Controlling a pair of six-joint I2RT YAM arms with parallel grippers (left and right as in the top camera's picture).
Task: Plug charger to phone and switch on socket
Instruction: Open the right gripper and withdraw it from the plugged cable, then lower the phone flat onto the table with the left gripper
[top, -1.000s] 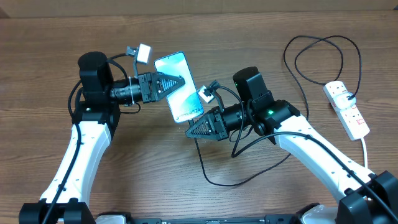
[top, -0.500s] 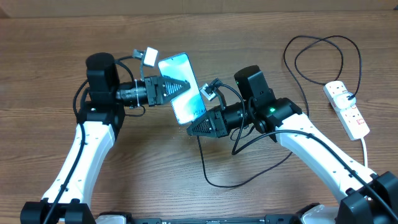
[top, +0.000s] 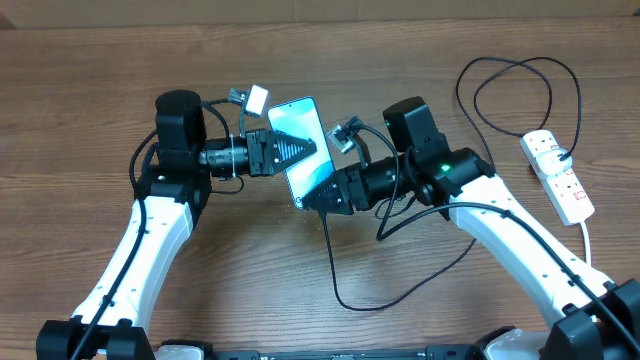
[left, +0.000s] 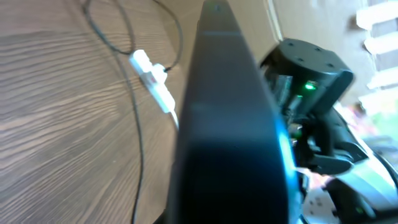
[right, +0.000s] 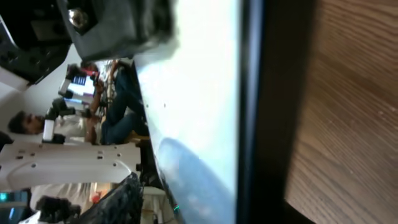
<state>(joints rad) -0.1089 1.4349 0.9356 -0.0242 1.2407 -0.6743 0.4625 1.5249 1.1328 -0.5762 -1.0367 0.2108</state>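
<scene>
left fingers (top: 292, 148) clamped, pointing right | right fingers (top: 322, 196) pointing left, grip unclear | 2 arms reach inward

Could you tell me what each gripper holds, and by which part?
Left gripper clamps the phone at mid-length; right gripper is opening, letting go of the charger near its plug end.

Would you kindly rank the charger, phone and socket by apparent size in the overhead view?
Largest: charger.
Then phone and socket, which look alike; the phone is held nearer the camera, so I won't rank them.
</scene>
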